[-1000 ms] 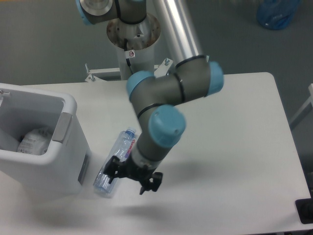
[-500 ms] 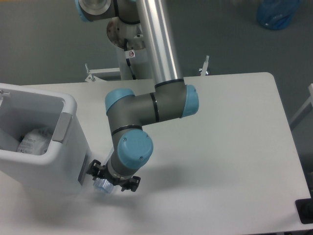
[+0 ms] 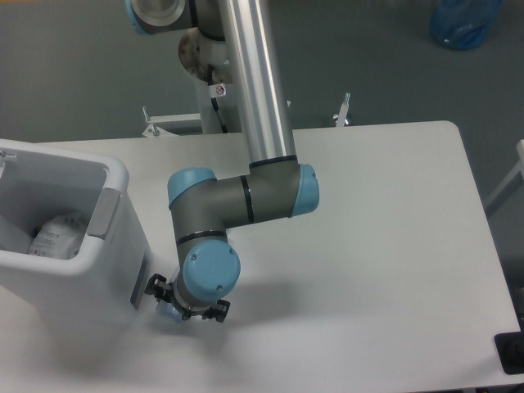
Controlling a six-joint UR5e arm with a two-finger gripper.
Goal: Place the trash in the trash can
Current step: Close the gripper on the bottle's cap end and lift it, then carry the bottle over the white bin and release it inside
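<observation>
Squeeze the plastic bottle (image 3: 167,313) under the pincer (image 3: 187,304) gently. Can't tell its opening. Lift high over the trash can (image 3: 115,176) to its left.

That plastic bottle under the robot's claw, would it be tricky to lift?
Probably light: the bottle looks clear and empty. Thin plastic likely dents when squeezed, so it may slip. Lying on its side on the table beside the trash can, it could roll if nudged. The gripper hides most of it.

Silver tube arm (image 3: 255,82), grey joints, light-blue caps — black tool (image 3: 187,300) below
</observation>
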